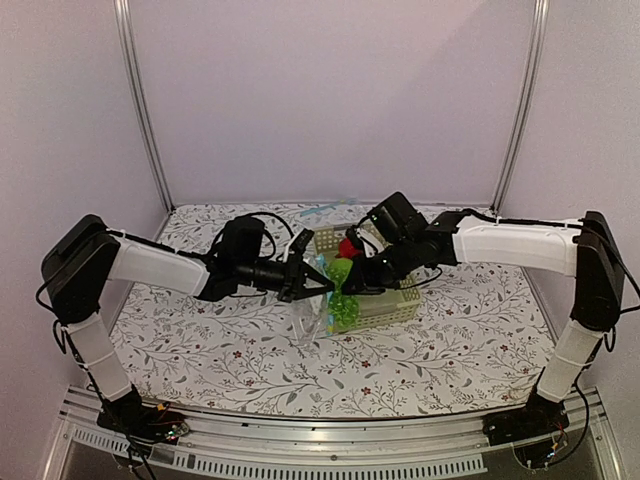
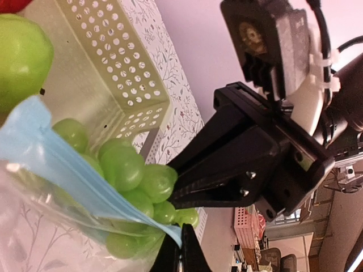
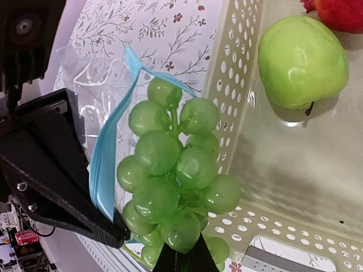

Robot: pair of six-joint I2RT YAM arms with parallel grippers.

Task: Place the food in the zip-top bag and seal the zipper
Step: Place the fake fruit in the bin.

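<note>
Grapes [image 3: 173, 181]: one green bunch, hanging at the mouth of the bag [image 3: 85, 79], just outside the left wall of the basket [image 3: 238, 73]. The zipper [image 3: 110, 153] runs down the bunch's left side, and a second lip branches off past its top grape. Cannot tell how far into the bag the bunch sits.

Right pincer [image 3: 181, 260]: fingers together, clamped on the grapes at one end of the bunch.

Left pincer [image 2: 181, 255]: fingers together, clamped on the zipper, with the bag hanging from it above the desk [image 1: 220, 340].

In the top view the two pincers face each other at mid-desk, near but apart.

Green apple [image 3: 300, 59] and red apple [image 3: 340, 14]: both lying in the basket, close together.

The basket stands on the desk, just right of the bag.
</note>
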